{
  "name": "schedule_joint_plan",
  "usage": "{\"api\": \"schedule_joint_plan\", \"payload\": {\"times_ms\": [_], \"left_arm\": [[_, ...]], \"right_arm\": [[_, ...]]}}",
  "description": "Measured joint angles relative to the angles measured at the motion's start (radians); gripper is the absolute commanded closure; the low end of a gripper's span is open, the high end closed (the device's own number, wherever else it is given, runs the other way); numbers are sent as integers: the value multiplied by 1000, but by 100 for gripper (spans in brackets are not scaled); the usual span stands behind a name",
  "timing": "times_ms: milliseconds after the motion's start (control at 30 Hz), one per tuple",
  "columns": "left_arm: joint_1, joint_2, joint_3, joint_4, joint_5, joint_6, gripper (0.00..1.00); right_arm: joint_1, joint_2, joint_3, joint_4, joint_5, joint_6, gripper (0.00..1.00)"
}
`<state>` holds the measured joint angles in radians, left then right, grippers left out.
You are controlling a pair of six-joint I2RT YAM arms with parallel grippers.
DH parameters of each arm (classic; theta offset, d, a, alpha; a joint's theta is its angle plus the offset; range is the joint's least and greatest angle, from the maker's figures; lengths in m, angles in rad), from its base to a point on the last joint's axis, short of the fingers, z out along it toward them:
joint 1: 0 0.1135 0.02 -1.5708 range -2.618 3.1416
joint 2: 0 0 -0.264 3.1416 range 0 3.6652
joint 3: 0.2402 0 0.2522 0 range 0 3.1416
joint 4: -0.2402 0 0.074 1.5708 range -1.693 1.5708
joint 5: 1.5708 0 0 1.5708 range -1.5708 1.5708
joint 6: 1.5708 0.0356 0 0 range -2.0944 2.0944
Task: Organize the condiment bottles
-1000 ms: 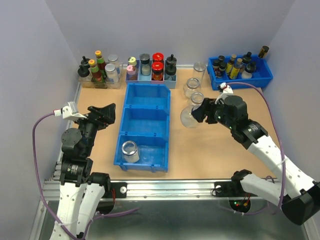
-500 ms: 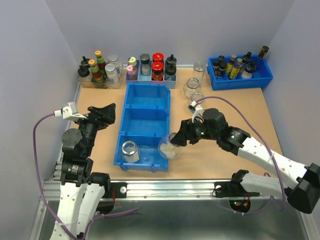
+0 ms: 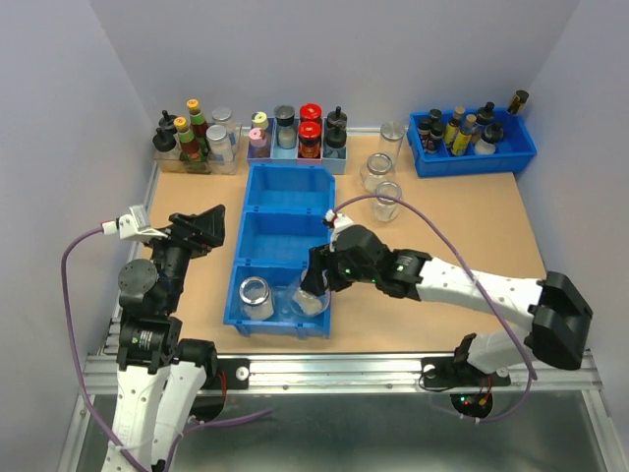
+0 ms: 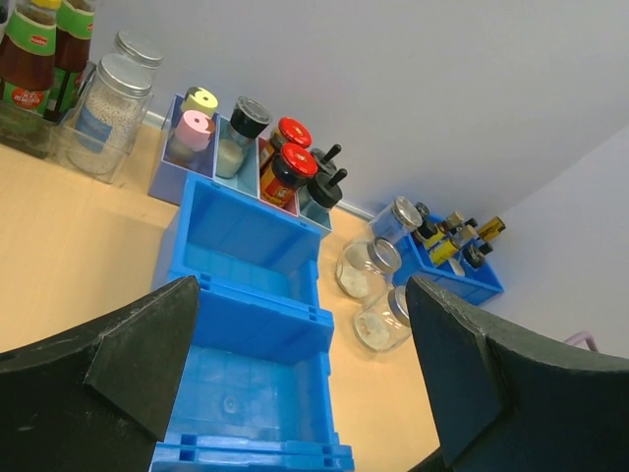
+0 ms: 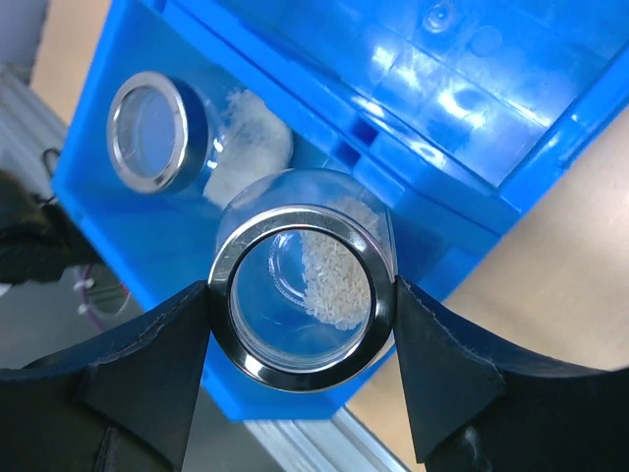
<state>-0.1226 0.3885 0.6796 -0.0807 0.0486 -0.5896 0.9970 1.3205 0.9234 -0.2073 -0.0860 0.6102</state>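
Observation:
My right gripper (image 3: 313, 285) is shut on a clear glass jar (image 3: 309, 301) with white grains in it, gripping its steel-ringed neck (image 5: 302, 297). It holds the jar at the right end of the near compartment of the blue three-part bin (image 3: 285, 264). A second jar (image 3: 254, 295) stands at the left of that compartment and also shows in the right wrist view (image 5: 147, 131). Three more jars stand on the table right of the bin: (image 3: 386, 198), (image 3: 376, 169), and one with a silver lid (image 3: 392, 133). My left gripper (image 3: 201, 226) is open and empty, left of the bin.
A rack of sauce bottles and lidded jars (image 3: 192, 138) stands at the back left. Spice jars in small pale bins (image 3: 295, 133) stand behind the blue bin. A blue tray of small dark bottles (image 3: 472, 138) is at the back right. The bin's middle (image 4: 251, 295) and far compartments hold nothing.
My right gripper has carried the jar from the table right of the bin leftward and toward me, into the near compartment. The left arm has barely moved.

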Motion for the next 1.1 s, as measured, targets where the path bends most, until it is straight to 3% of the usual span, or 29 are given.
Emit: {"api": "schedule_joint_plan", "payload": {"times_ms": [267,600,633,667,700,767,800,867,933,967,1100], "left_arm": [[0,-5,0,-19,-5,0,3],[0,-13,0,-22,-6,-3,3],[0,-13,0,-23,-6,-3,3],[0,-13,0,-22,-6,-3,3],[0,-13,0,-23,-7,-3,3],[0,-13,0,-23,-9,-3,3],[0,-13,0,-23,-9,-3,3],[0,-13,0,-22,-10,-3,3],[0,-13,0,-22,-11,-3,3],[0,-13,0,-22,-11,-3,3],[0,-13,0,-21,-12,-4,3]], "right_arm": [[167,217,150,-28,330,120,100],[309,439,400,-227,706,340,99],[315,451,414,-235,724,357,96],[320,459,425,-243,737,372,73],[321,462,428,-249,744,383,57],[322,462,429,-257,748,396,28],[322,462,429,-257,749,399,21],[322,461,429,-259,748,398,10],[322,460,429,-261,746,401,8],[322,459,429,-262,743,392,1],[320,441,429,-266,723,369,0]]}}
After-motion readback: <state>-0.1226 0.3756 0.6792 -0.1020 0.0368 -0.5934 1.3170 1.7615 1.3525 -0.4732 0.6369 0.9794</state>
